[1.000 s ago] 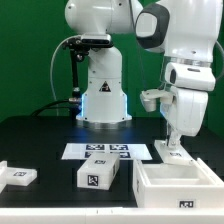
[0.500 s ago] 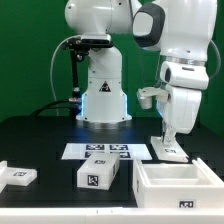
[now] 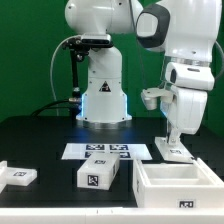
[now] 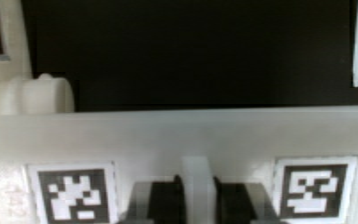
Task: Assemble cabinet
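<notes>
Shifted slightly to the exterior view's right, the gripper [image 3: 172,145] is lowered at a white tagged part [image 3: 172,153]. Its 2 fingers [image 4: 158,198] are seen narrowly apart, gripping the part. The cabinet [image 3: 160,202] is set just beside, opening upward, long axis crosswise.

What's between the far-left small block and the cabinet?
In the exterior view, one more tagged white block sits between the far-left block and the cabinet, touching neither.
</notes>
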`<state>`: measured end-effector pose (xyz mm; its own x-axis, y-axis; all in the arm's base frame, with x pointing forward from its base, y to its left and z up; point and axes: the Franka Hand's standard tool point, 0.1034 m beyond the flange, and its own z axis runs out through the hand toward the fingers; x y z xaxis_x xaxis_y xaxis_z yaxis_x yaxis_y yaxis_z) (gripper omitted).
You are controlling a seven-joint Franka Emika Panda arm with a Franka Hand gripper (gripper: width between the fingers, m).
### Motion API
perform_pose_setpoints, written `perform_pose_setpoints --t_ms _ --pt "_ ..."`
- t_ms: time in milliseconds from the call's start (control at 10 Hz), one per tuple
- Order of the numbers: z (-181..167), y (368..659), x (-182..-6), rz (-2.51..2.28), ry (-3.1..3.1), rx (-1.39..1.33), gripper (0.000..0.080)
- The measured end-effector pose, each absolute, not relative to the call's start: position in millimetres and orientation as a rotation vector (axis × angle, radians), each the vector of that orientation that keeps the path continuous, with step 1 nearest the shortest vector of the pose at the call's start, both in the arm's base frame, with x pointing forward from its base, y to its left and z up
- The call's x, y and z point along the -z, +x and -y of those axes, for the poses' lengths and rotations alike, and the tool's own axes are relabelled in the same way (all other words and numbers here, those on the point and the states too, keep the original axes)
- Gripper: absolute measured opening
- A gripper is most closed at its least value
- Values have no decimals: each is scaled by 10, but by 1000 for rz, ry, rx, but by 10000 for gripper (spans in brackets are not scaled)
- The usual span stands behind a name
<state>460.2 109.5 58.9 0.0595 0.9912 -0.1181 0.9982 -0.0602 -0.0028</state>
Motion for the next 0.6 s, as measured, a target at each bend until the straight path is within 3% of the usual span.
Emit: perform_pose_setpoints --t_ms 600 --pt "-1067 4698 -602 -2087 2235 165 64"
